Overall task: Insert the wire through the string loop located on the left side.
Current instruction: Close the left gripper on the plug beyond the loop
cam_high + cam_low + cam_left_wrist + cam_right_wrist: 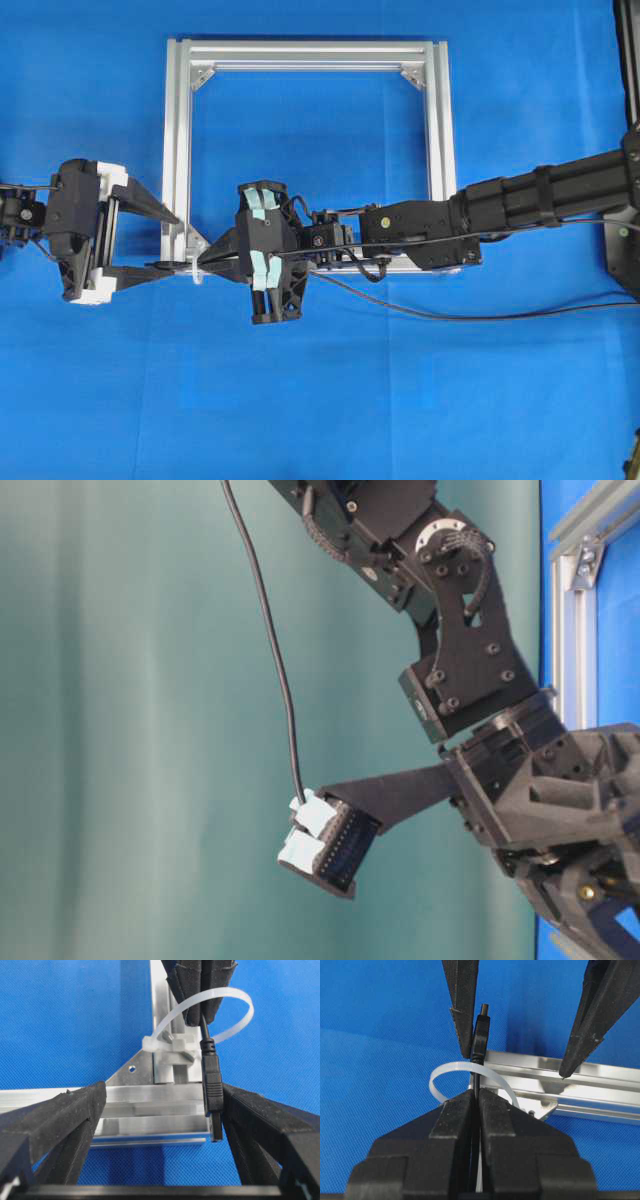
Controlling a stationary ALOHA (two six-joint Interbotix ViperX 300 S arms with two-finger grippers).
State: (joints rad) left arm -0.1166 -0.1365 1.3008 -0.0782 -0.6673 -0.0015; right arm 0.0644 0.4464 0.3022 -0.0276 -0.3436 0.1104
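**Plug through the loop; handover to the left arm pending**

Right gripper [476, 1097] is clamped shut on the wire [478, 1077], gripping just behind the plug. In the right wrist view the plug tip [481, 1030] has passed through the string loop [451, 1067] and pokes out on the far side. The left wrist view agrees: the cable comes down through the white loop [235, 1005] and the plug [212, 1085] hangs on the near side of it.

Left gripper [160, 1125] stands wide open and holds nothing. The plug lies between its fingers, just beside the right-hand finger [260, 1120]; contact I cannot tell. From overhead both grippers meet at the near-left corner of the silver frame [178, 120], left gripper [165, 240] on the outside, right gripper [215, 258] reaching in from the right.

Step, as I judge it: threading done, pull-through not begun.

Next move calls for the left jaws to close squarely on the plug body, only then the right letting go. Risk: the plug sits off-centre, so a closing finger could push it aside.
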